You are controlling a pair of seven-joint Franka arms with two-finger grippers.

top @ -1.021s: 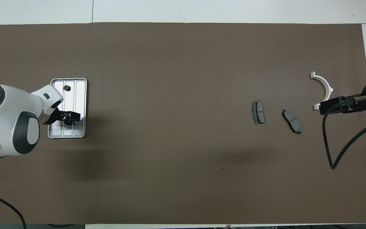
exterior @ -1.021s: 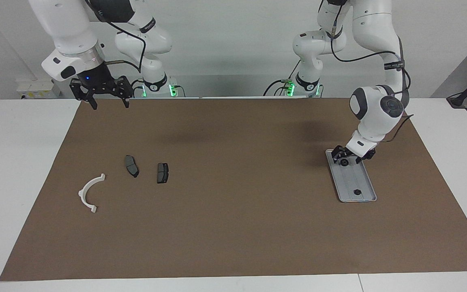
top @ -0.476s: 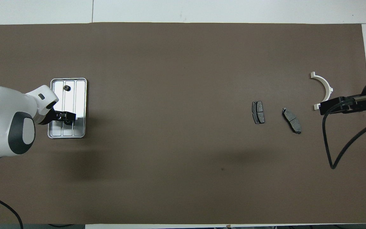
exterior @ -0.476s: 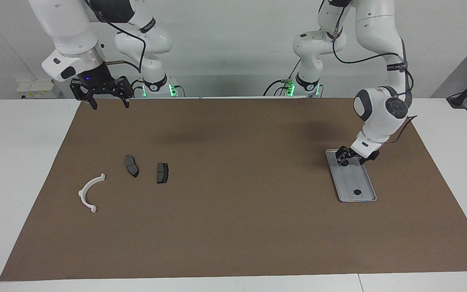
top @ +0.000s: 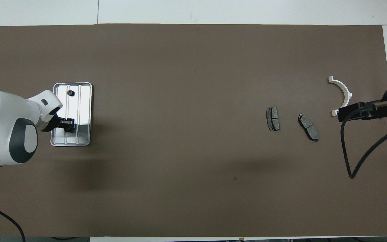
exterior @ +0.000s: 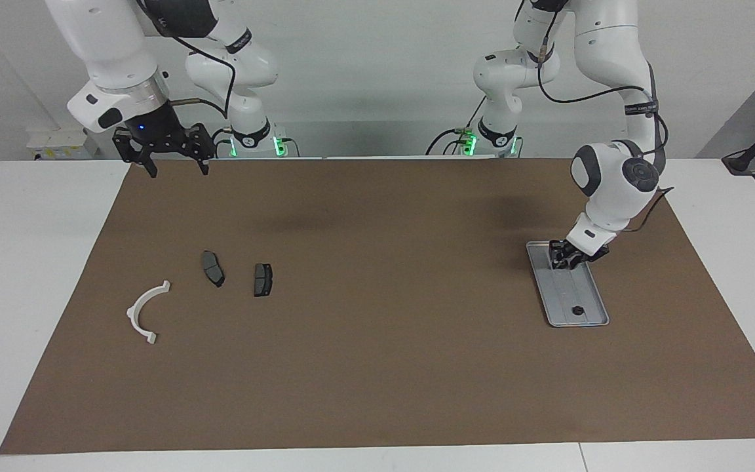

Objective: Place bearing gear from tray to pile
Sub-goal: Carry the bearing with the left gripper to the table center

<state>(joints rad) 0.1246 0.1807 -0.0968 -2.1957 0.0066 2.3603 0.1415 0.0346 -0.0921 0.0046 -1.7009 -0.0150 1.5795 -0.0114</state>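
The grey ribbed tray lies on the brown mat toward the left arm's end. My left gripper is down in the tray's end nearer the robots, its fingers closed around a small dark bearing gear that they mostly hide. A second bearing gear sits at the tray's farther end. The pile lies toward the right arm's end: a white arc and two dark brake pads. My right gripper waits open, raised over the mat by the pile.
The brown mat covers most of the white table. A black cable hangs from the right arm over the mat beside the pile.
The left gripper's fingers have closed in on the bearing gear at the tray's end nearer the robots. The right arm has not moved.
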